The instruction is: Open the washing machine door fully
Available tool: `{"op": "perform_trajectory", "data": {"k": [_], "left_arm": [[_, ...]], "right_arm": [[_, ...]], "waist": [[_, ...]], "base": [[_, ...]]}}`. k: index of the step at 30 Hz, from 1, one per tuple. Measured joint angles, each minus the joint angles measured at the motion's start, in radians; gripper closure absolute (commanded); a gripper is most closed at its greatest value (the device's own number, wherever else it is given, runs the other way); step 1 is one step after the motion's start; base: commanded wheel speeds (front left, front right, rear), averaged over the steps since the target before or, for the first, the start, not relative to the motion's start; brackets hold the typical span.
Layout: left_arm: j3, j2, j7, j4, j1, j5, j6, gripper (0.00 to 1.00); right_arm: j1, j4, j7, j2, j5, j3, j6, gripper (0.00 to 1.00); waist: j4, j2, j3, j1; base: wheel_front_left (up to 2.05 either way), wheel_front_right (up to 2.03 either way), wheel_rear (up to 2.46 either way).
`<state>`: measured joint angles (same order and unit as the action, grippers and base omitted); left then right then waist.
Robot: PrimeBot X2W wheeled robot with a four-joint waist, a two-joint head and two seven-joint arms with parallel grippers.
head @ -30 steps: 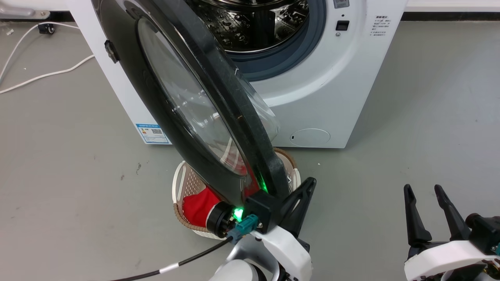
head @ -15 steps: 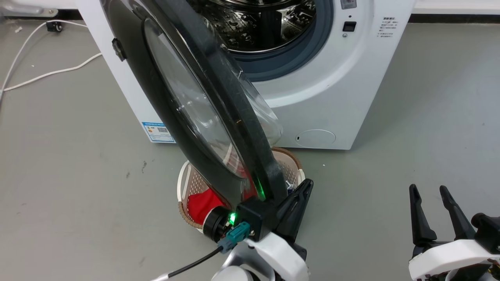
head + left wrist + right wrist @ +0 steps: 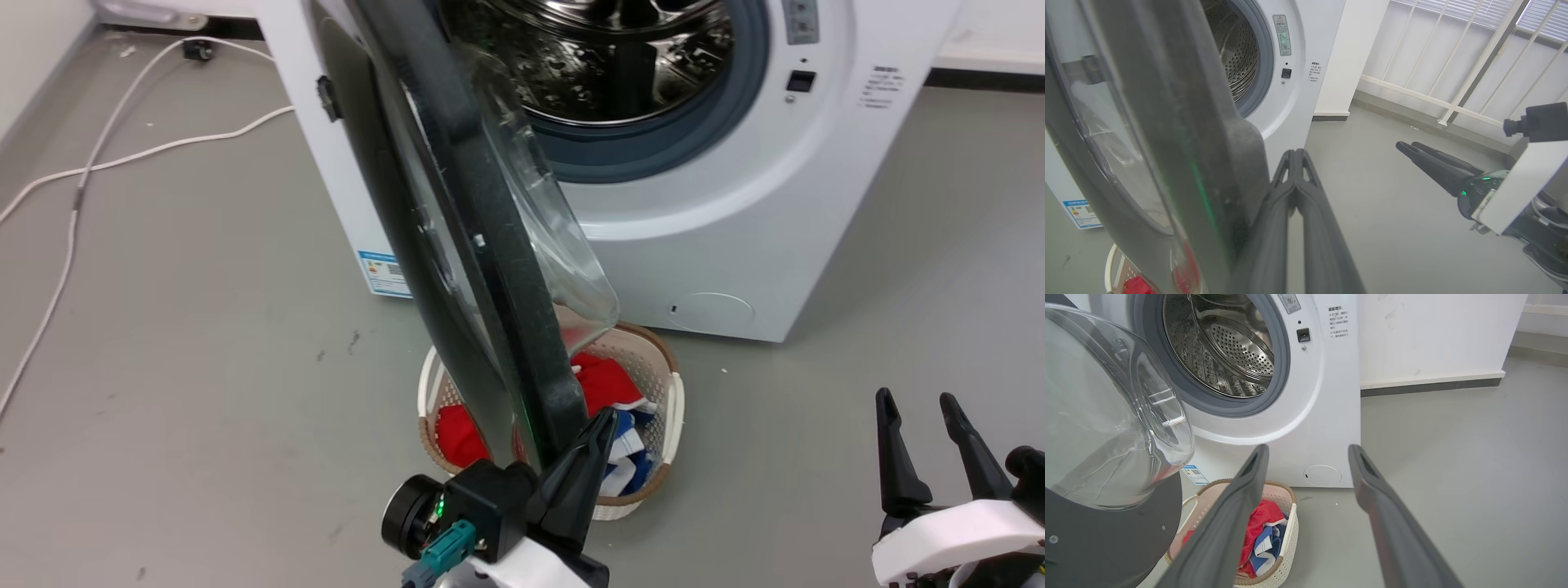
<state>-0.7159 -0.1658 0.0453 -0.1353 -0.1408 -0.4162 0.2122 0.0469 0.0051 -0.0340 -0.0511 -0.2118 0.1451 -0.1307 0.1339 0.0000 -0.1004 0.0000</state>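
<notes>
The white washing machine (image 3: pixel 735 245) stands ahead with its steel drum (image 3: pixel 620 57) exposed. The washing machine door (image 3: pixel 490 269) stands swung out toward me, nearly edge-on, its glass bowl (image 3: pixel 571 253) bulging to the right. My left gripper (image 3: pixel 602 420) is shut with nothing in it. Its fingertips lie right beside the inner side of the door's lower black rim (image 3: pixel 1224 163); the left wrist view shows the left gripper (image 3: pixel 1294 154) close against that rim. My right gripper (image 3: pixel 915 397) is open and empty at the lower right, well clear of the door (image 3: pixel 1106 416), and in its own view the right gripper (image 3: pixel 1308 450) points at the machine's lower front.
A pale laundry basket (image 3: pixel 673 392) holding red, blue and white clothes sits on the floor under the door's lower edge. A white cable (image 3: pixel 122 155) trails across the floor at the left. A white railing (image 3: pixel 1453 81) and a wall (image 3: pixel 1433 335) stand right of the machine.
The head camera has shifted, sliding the scene to the right. The door now shows more edge-on and the basket's clothes show more. My left gripper sits lower in view; the right has barely moved.
</notes>
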Motion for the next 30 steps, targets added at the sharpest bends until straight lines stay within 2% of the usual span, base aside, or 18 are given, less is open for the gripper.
{"op": "perform_trajectory", "data": {"k": [15,26,30], "left_arm": [[0.016,-0.027,-0.007,-0.084,0.073,-0.001,0.055,1.0],[0.137,-0.063,0.04,-0.08,0.139,-0.047,0.132,1.0],[0.2,-0.085,0.07,-0.073,0.145,-0.068,0.142,1.0]], "right_arm": [[0.005,-0.022,0.021,0.0,0.01,0.009,0.0,0.0],[0.003,-0.034,0.034,0.001,0.029,0.028,0.0,0.0],[0.002,-0.042,0.042,0.001,0.032,0.03,0.0,0.0]], "waist": [[0.173,0.0,-0.002,0.0],[0.285,0.0,-0.029,0.0],[0.313,0.0,-0.044,0.0]], "base": [[0.0,0.0,0.0],[0.0,0.0,0.0],[0.0,0.0,0.0]]}}
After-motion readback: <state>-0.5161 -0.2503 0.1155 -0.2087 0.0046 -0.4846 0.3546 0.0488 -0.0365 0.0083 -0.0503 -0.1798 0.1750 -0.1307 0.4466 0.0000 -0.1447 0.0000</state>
